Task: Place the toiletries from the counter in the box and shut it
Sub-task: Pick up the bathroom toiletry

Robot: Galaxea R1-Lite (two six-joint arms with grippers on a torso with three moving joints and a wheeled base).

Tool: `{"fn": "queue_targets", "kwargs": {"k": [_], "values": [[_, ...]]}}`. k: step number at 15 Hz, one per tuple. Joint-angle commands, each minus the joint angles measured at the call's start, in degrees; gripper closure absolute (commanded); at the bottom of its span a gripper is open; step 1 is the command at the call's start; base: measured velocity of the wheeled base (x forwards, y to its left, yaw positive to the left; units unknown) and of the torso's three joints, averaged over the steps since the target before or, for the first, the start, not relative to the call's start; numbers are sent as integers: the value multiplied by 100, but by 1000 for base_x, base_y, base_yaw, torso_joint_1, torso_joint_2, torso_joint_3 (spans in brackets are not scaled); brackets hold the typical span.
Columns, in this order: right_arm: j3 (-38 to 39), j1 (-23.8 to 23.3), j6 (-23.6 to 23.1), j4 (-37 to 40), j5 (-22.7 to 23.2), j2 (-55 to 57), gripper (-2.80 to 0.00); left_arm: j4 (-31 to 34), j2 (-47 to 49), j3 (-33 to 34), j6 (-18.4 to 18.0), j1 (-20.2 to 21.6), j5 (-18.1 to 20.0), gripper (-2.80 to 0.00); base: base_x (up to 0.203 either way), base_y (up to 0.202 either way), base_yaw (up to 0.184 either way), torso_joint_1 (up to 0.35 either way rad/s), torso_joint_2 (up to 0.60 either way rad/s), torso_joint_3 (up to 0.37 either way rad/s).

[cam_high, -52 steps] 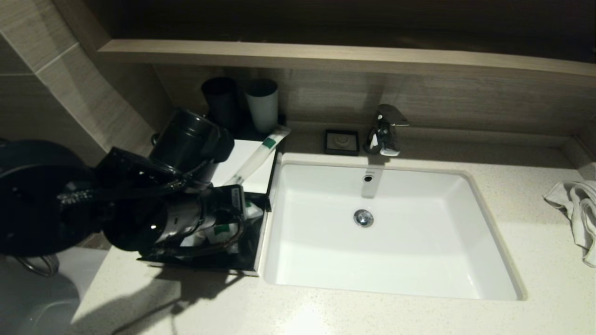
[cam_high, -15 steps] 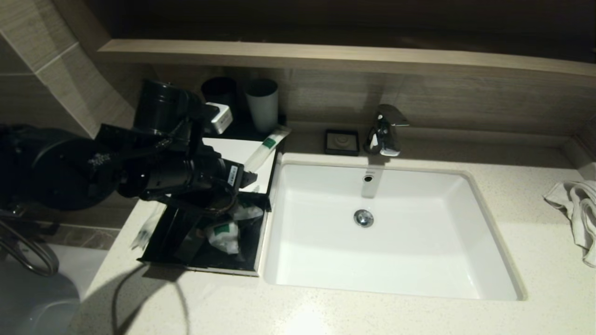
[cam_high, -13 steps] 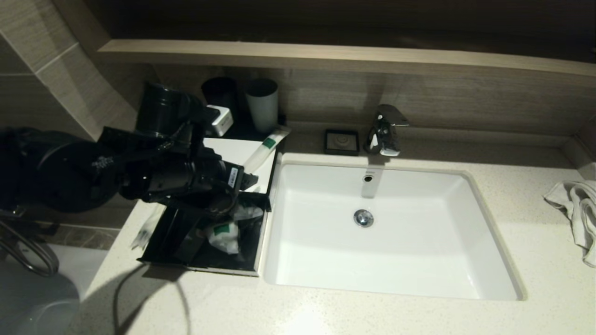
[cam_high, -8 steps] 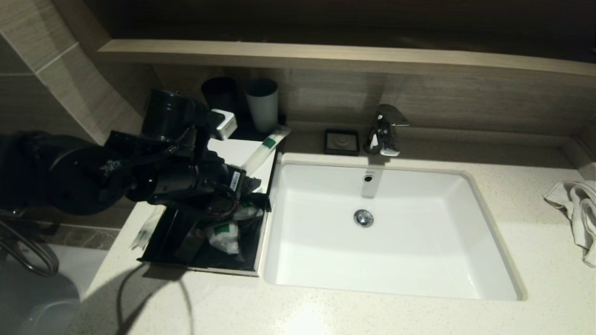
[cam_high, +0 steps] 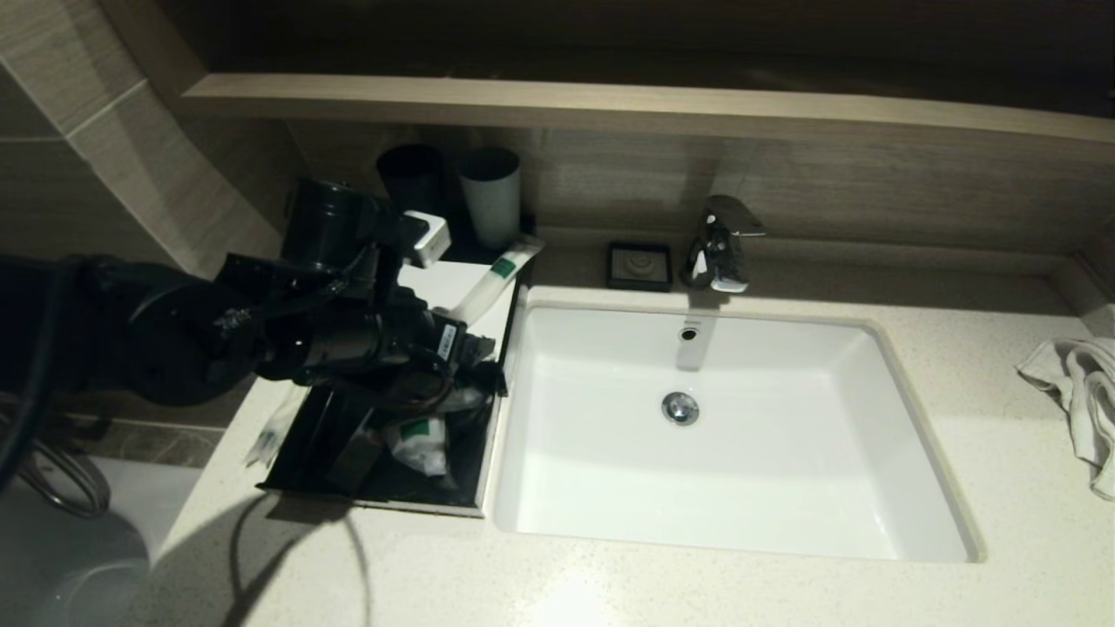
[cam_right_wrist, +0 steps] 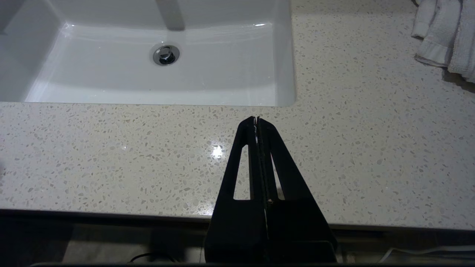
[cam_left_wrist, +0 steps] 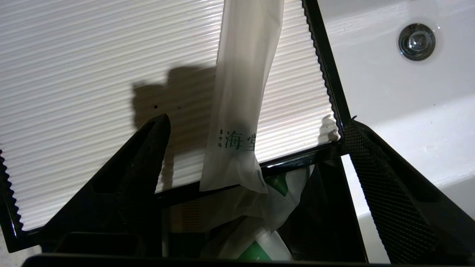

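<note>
The black box (cam_high: pixel 383 453) sat on the counter (cam_high: pixel 610 583) just left of the sink (cam_high: pixel 723 435), its ribbed white lid (cam_high: pixel 453 305) lying open on the far side of it, toward the wall. Several wrapped toiletry packets (cam_high: pixel 418 440) with green labels lay jumbled inside the box. A long white sachet (cam_high: pixel 488 283) rested on the lid near the edge closest to the sink; its long axis ran from the box outward toward the wall, slanting a little toward the sink at its far, green-banded end, and its near end overhung the lid's black rim above the box's opening. The left gripper (cam_left_wrist: pixel 256 122) hovered over the seam between box and lid with its fingers (cam_left_wrist: pixel 148 148) spread wide, one on each side of the sachet's near end and touching nothing. The right gripper (cam_right_wrist: pixel 256 119) was parked over the counter's front edge, on the near side of the sink, its fingers pressed together and empty. A rumpled towel (cam_high: pixel 1080 392) lay on the counter well to the right of the sink.
</note>
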State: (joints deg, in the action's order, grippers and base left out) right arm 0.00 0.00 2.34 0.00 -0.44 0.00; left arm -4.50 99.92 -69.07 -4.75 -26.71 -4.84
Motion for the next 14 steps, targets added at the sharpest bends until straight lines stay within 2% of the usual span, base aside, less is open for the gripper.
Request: {"fn": "queue_targets", "kwargs": {"k": [1,14], "values": [[0,0,3,0,0,0,0,-56,48,25,-8,-1,-8,-280,0,0,0,0,0,0],[0,0,3,0,0,1,0,-68,80,52,-123,-1,-26,-280,0,0,0,0,0,0]]}}
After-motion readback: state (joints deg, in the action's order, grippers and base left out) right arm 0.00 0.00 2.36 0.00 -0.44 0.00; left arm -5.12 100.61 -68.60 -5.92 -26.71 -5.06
